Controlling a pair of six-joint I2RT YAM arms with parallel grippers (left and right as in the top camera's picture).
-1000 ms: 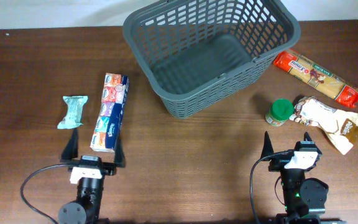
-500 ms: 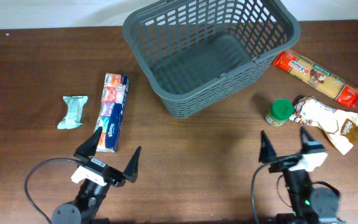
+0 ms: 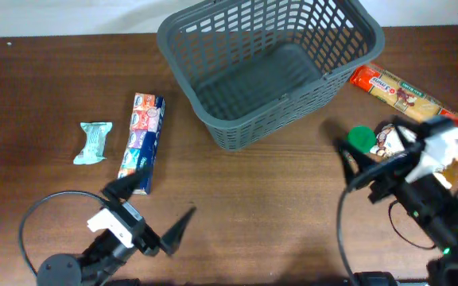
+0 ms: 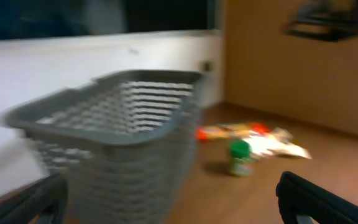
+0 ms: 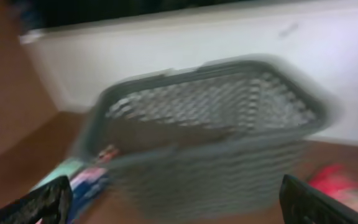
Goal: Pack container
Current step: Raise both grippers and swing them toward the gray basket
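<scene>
The dark grey lattice container [image 3: 270, 65] stands empty at the back centre of the table; it also shows blurred in the left wrist view [image 4: 114, 130] and the right wrist view [image 5: 210, 134]. My left gripper [image 3: 151, 208] is open and empty at the front left, near the blue multi-pack packet [image 3: 140, 141]. My right gripper [image 3: 380, 155] is open and empty at the right, over the green-lidded jar [image 3: 362, 138] and the white pouch [image 3: 396, 140].
A mint-green wrapped packet [image 3: 94, 143] lies at the left. A long red and green packet [image 3: 408, 95] lies at the back right. Cables loop from both arms at the front edge.
Both arms have lifted and swung: the left gripper turned to the right, the right gripper rose and moved back over the jar and pouch. The items have not moved.
</scene>
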